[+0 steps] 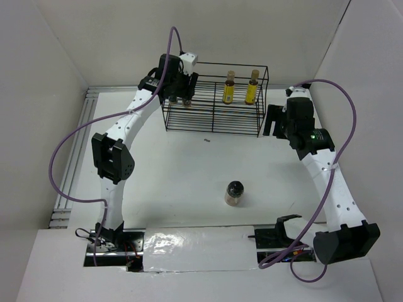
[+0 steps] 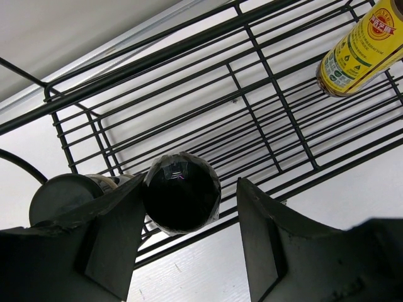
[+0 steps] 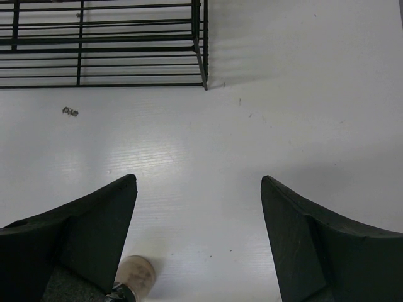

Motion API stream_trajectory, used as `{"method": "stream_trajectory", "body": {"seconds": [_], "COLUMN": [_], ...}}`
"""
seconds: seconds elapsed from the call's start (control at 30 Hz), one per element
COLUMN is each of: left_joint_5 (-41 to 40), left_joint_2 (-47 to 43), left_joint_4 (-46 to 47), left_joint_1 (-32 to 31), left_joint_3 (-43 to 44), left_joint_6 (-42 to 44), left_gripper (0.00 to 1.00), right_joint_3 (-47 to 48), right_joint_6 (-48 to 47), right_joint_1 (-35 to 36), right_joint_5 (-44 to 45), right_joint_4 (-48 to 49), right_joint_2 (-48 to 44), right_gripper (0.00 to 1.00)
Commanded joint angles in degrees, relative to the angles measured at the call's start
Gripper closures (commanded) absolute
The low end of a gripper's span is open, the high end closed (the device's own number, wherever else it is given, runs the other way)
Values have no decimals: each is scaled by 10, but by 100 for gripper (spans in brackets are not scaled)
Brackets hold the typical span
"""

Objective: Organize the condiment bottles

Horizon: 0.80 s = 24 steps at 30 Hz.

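A black wire rack (image 1: 214, 116) stands at the back. Two slim yellow bottles with tan caps (image 1: 230, 88) (image 1: 253, 87) stand in its right half; one shows in the left wrist view (image 2: 356, 50). My left gripper (image 1: 181, 99) hangs over the rack's left end, open. A dark-lidded jar (image 2: 181, 192) stands in the rack between its fingers, close to the left finger with a gap to the right one. A second dark-lidded jar (image 2: 63, 196) stands just left of it. A black-lidded jar (image 1: 234, 193) stands alone on the table. My right gripper (image 1: 274, 119) is open and empty.
The rack's right corner (image 3: 200, 44) lies ahead of my right gripper (image 3: 196, 179). Part of the lone jar (image 3: 135, 277) shows beside its left finger. A small speck (image 1: 206, 139) lies before the rack. White walls enclose the table; a foil-covered strip (image 1: 195, 248) runs along the near edge.
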Motion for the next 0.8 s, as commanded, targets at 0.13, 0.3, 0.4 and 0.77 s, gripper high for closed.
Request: {"method": "stream_trajectory", "body": {"seconds": [0.13,0.3,0.4,0.77], "left_joint_5": [16,13,0,2], "left_joint_2": [-10,-19,-21,-16], "left_joint_4": [19,39,58,71], "left_joint_1": [-2,-2,-3,-2], "left_joint_3": [21,20,11,26], "left_joint_6": [8,37,50,52], "left_gripper": [31,30,29,15], "right_joint_3": [8,9,9,11], "right_joint_6": [-2,-3,-4,-15], "right_joint_1": [-4,-4,-4,-4], "right_joint_5": [4,-2,-12,-31], "right_joint_4": [-7,-5,-5,-14], "right_joint_2": [-20,-18,-14,-3], "right_gripper": [14,14,13,13]}}
